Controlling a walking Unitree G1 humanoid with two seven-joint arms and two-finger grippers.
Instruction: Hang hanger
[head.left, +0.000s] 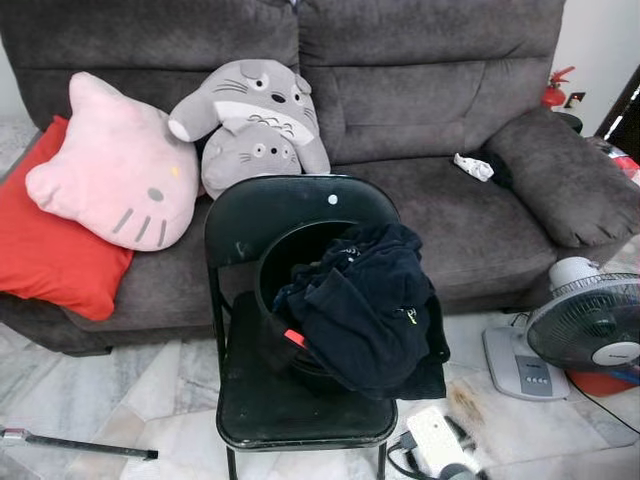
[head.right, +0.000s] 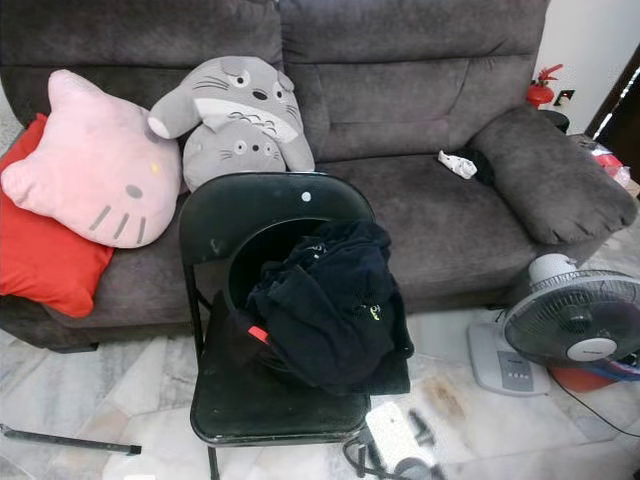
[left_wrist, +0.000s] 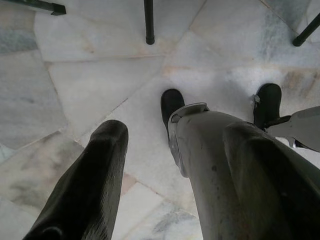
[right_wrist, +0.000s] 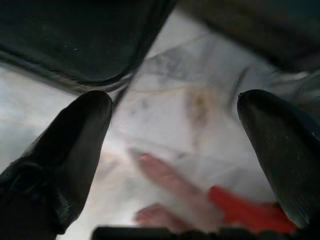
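Note:
My right gripper (right_wrist: 175, 107) is open and points down at the marble floor beside the black folding chair (head.left: 262, 215). Below its fingers (right_wrist: 85, 125) a person's blurred hand (right_wrist: 165, 182) holds a red-orange thing (right_wrist: 250, 212); I cannot tell what it is. My left gripper (left_wrist: 175, 132) hangs open over the floor, with my own silver leg (left_wrist: 210, 165) and black feet between and beyond its fingers (left_wrist: 95, 175). On the chair a dark garment (head.left: 365, 305) with a small red tag (head.left: 294, 338) spills out of a black round tub (head.left: 290, 255).
A grey sofa (head.left: 430, 90) stands behind the chair, holding a pink cat cushion (head.left: 115, 165), a red cushion (head.left: 40, 245) and grey plush toys (head.left: 255, 120). A floor fan (head.left: 590, 330) stands at the right. A white block with cables (head.left: 432, 437) and a black rod (head.left: 80, 445) lie on the floor.

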